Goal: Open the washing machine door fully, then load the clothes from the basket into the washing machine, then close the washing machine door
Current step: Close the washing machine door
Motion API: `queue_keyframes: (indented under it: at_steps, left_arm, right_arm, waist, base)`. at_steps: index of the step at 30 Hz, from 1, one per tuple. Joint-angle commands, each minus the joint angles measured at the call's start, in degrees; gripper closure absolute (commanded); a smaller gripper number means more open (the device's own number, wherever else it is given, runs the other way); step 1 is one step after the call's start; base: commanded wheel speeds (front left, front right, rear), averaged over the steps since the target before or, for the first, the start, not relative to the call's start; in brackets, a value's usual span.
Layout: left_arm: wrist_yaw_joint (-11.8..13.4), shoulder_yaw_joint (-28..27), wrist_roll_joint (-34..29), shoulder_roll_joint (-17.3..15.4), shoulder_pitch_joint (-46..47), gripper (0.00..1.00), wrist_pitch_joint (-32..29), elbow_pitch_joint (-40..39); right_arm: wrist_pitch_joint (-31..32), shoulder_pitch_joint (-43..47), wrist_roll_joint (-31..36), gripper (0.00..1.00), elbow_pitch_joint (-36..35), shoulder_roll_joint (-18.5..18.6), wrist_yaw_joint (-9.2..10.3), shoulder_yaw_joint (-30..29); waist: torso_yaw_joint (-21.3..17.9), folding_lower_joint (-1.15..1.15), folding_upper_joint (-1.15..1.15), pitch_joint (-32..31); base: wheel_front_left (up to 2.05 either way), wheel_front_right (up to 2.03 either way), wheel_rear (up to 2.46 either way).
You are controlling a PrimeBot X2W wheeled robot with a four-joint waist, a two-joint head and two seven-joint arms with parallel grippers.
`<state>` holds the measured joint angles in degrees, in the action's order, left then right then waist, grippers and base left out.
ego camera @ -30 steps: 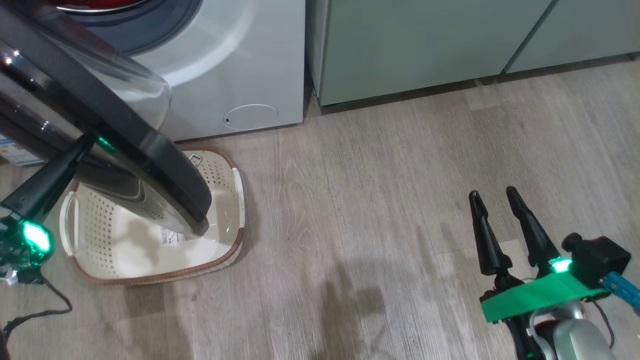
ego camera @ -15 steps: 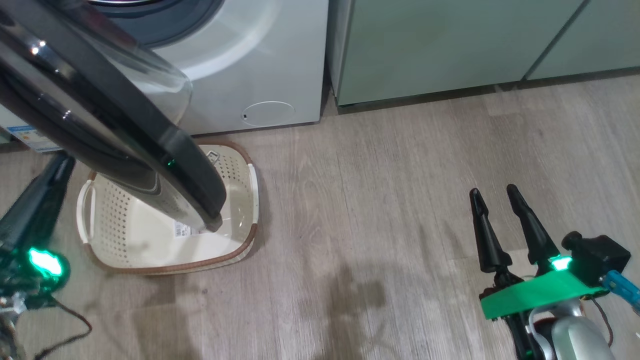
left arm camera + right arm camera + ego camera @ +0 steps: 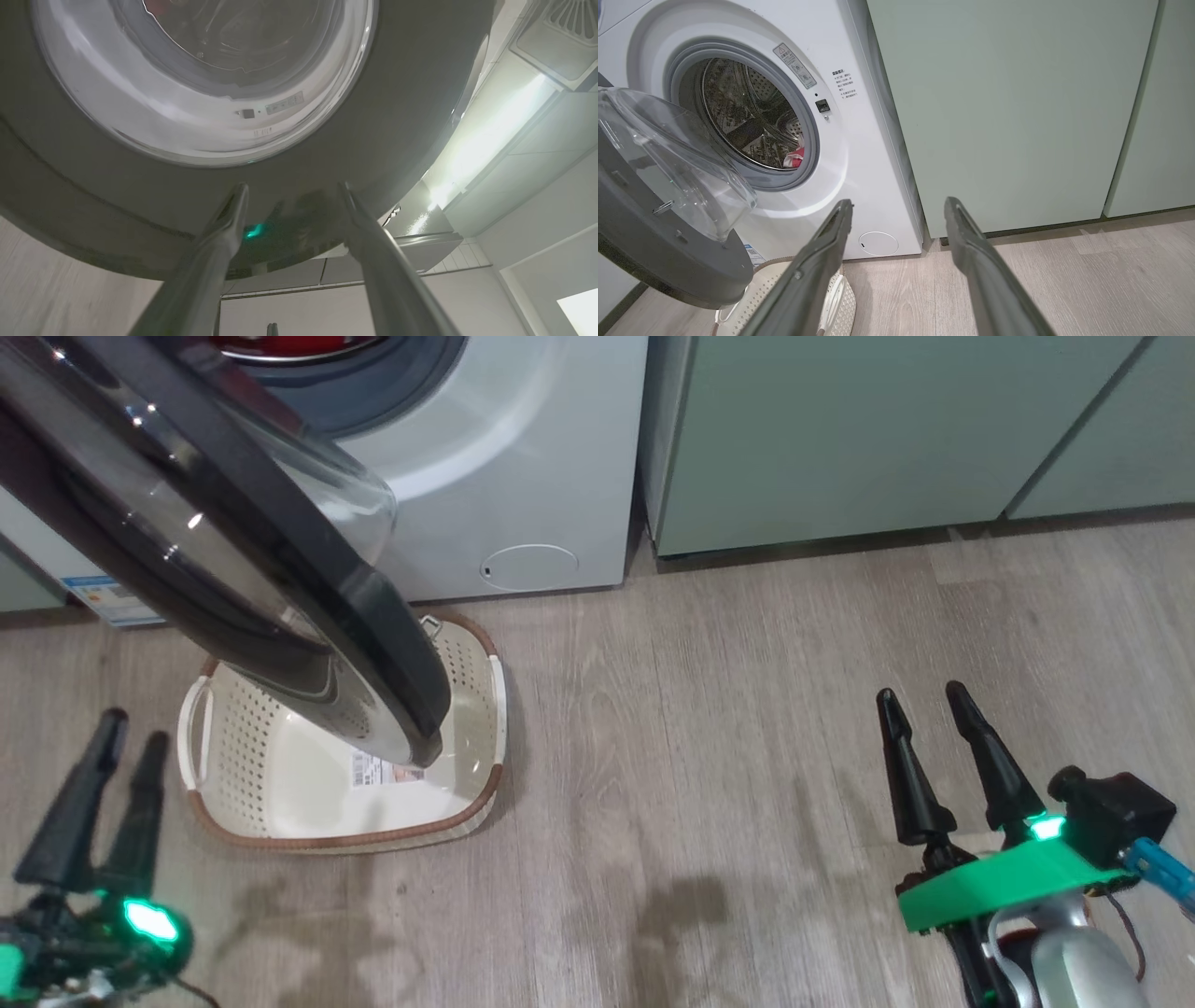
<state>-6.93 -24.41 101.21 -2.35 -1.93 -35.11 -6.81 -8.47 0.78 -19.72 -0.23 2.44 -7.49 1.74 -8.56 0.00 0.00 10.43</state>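
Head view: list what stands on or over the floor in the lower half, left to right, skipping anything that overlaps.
left gripper, open → basket → right gripper, open

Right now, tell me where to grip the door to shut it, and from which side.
Probably best: take the door by the free edge of its black rim, the end hanging over the basket. Come from the flat outer face, which the open left gripper points at; the glass bowl bulges from the other side and offers no hold.
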Motion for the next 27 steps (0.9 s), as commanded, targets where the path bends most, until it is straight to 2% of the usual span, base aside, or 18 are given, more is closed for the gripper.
queue_keyframes:
  at_steps: [1, 9, 13, 16, 19, 24, 27]
  left_arm:
    - [-0.49, 0.05, 1.34, -0.57, -0.75, 0.0, 1.6, -1.96]
    - [-0.54, 3.93, 2.05, -0.55, -2.95, 0.0, 8.3, -4.94]
    - [-0.55, 4.6, -3.93, -0.54, -1.99, 0.0, 14.61, -7.17]
    - [-0.55, 4.95, -11.15, -0.54, -0.75, 0.0, 20.21, -9.24]
    - [-0.55, 5.78, -21.29, -1.05, 0.41, 0.0, 25.64, -11.52]
    - [-0.47, 9.1, -43.68, -4.1, 1.03, 0.0, 33.8, -14.23]
    - [0.95, 11.87, -57.72, -6.0, 0.62, 0.0, 37.44, -14.82]
  right_arm:
    - [0.39, -0.39, 0.24, 0.0, -1.75, 0.43, 0.0, 0.98]
    - [1.34, 0.3, 0.68, 0.0, -2.44, 0.43, 0.0, 0.56]
    - [1.88, 0.43, 1.11, 0.0, -3.01, 0.43, 0.0, 0.28]
    - [2.22, 0.37, 1.66, 0.0, -3.56, 0.43, 0.0, 0.02]
    - [2.69, 0.36, 2.17, 0.0, -4.12, 0.43, 0.0, -0.28]
    - [3.55, 0.36, 3.3, 0.0, -5.1, 0.43, 0.0, -0.67]
    - [4.03, 0.31, 3.93, 0.0, -5.6, 0.43, 0.0, -0.72]
  waist:
    - [0.28, 0.0, 0.0, -0.63]
    - [0.87, 0.0, 0.0, -1.56]
    - [1.13, 0.0, 0.0, -2.15]
    - [1.36, 0.0, 0.0, -2.65]
    - [1.65, 0.0, 0.0, -3.23]
    - [1.96, 0.0, 0.0, -3.88]
    - [2.02, 0.0, 0.0, -4.14]
  base:
    - [0.0, 0.0, 0.0]
    - [0.0, 0.0, 0.0]
    - [0.0, 0.0, 0.0]
    - [0.0, 0.0, 0.0]
    - [0.0, 0.0, 0.0]
    - [0.0, 0.0, 0.0]
    - [0.0, 0.0, 0.0]
